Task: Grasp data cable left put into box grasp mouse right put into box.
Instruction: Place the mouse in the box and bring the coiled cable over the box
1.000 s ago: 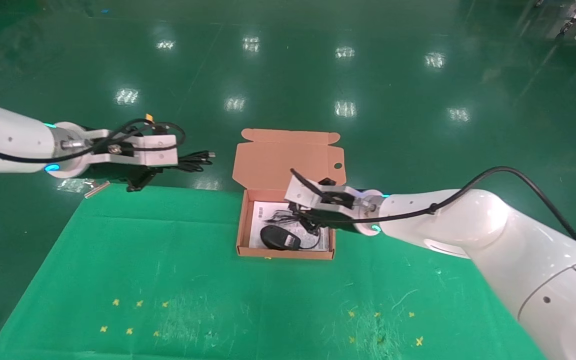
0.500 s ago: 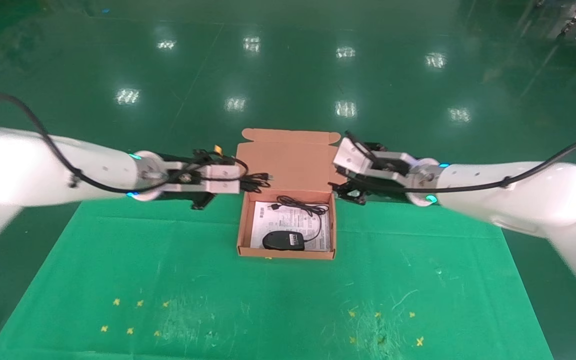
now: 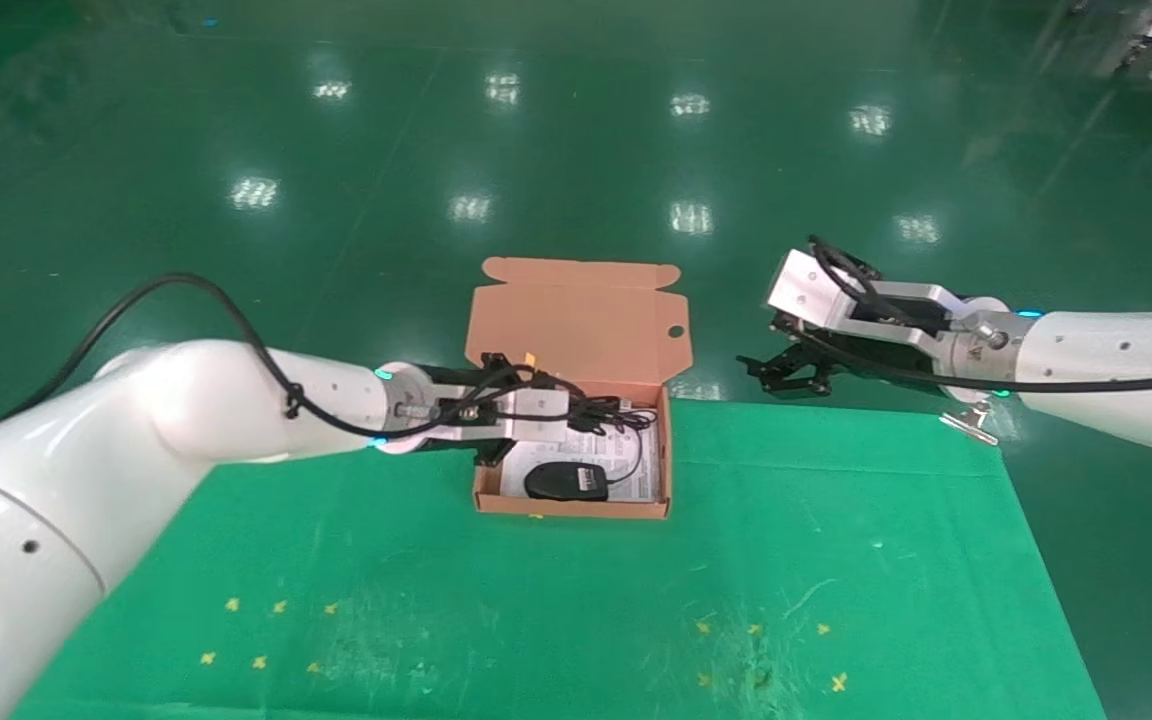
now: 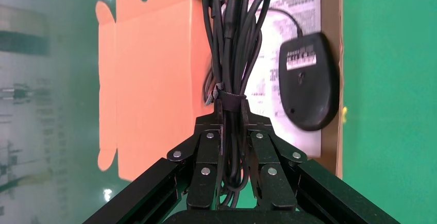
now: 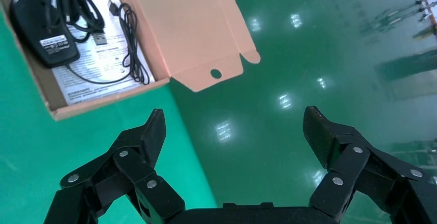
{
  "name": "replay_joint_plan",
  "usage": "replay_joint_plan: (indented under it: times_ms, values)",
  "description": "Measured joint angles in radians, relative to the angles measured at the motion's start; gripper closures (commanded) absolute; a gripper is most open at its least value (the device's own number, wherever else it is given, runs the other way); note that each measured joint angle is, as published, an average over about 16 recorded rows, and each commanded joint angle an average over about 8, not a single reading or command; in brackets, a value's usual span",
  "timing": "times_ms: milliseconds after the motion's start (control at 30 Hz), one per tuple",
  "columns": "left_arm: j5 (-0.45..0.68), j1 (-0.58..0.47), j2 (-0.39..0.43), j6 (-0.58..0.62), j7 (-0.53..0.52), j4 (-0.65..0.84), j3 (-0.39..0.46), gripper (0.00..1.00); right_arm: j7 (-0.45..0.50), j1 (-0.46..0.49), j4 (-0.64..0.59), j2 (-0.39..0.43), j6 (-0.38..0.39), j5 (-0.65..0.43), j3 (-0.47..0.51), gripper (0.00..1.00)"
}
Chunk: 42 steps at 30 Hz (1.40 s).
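The small black oval mouse [image 3: 565, 482] already lies in the shallow salmon-orange cardboard box [image 3: 572, 505], the right pincer [image 3: 781, 372] hangs wide and empty well aside, and the left pincer [image 4: 230, 141], clamped on the bundled black data cable [image 4: 231, 54], holds it over the box, unreleased.

Workshop hall: glossy green floor [image 3: 576, 130].
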Motion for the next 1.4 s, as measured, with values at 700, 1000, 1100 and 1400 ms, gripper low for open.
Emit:
replay_joint_plan:
  times_ms: [700, 1000, 1100, 1400]
  values:
    - [-0.162, 0.009, 0.011, -0.04, 0.059, 0.013, 0.1, 0.0, 0.18, -0.001, 0.182, 0.11, 0.019, -0.102, -0.031, 0.0]
    - [-0.159, 0.008, -0.001, -0.039, 0.059, -0.001, 0.096, 0.0, 0.176, 0.003, 0.177, 0.108, 0.022, -0.098, -0.027, 0.0]
    - [-0.159, -0.001, -0.009, -0.043, 0.053, -0.008, 0.093, 0.0, 0.173, 0.013, 0.178, 0.109, 0.027, -0.099, -0.021, 0.0]
    - [-0.152, -0.063, -0.03, -0.081, 0.037, -0.02, 0.083, 0.0, 0.145, 0.071, 0.2, 0.12, 0.028, -0.124, -0.006, 0.0]
